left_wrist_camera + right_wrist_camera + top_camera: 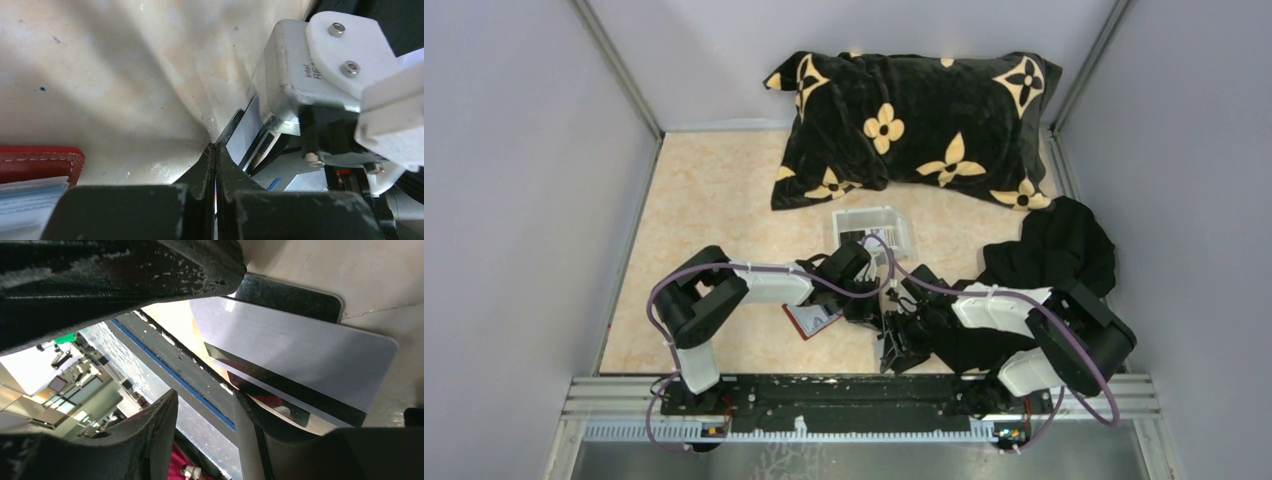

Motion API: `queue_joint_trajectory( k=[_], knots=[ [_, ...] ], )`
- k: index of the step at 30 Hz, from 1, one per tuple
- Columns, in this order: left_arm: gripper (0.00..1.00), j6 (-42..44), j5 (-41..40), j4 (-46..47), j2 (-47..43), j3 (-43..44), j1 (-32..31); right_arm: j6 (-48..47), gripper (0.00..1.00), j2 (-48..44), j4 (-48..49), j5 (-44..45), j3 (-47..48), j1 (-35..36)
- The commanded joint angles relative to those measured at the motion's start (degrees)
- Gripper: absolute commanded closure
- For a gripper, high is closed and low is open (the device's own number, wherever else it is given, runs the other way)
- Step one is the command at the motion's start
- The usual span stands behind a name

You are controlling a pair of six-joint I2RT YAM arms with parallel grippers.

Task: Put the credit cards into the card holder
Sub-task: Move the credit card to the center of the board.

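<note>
Overhead, the left gripper and right gripper meet tip to tip above the pale, mottled table. The card holder, a flat red rectangle, lies just behind the left jaws under that wrist, its long axis slanting toward them. Beyond the jaws sits a white tray, and further off a plush black pillow with tan flowers. Crumpled black cloth lies beneath the right arm.

From the left wrist, the matte black fingers are clenched, with only a bright sliver between them. Their tips touch the near edge of the credit cards; whether one is nipped I cannot tell. The cards stand tilted just past the tips, thin and dark-striped. The holder's stitched red corner lies back and left of the jaws.

From the right wrist, black fingers stand apart with nothing between them; the cards lie beyond the right-hand finger. A glossy silver card with rounded corners and a black stripe along its long edge points out past the jaws. A black card lies behind it.
</note>
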Motion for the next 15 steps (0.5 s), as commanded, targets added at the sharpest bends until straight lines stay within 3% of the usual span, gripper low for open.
queue_joint_trajectory(
  k=[1, 15],
  knots=[
    [1.00, 2.89, -3.58, -4.08, 4.25, -2.18, -1.18, -5.17, 0.54, 3.42, 12.05, 19.70, 1.32, -3.13],
    [0.95, 2.95, -10.59, -2.93, -1.66, 0.47, 5.35, -7.80, 0.54, 10.66, 14.88, 24.78, 7.62, -6.71]
  ],
)
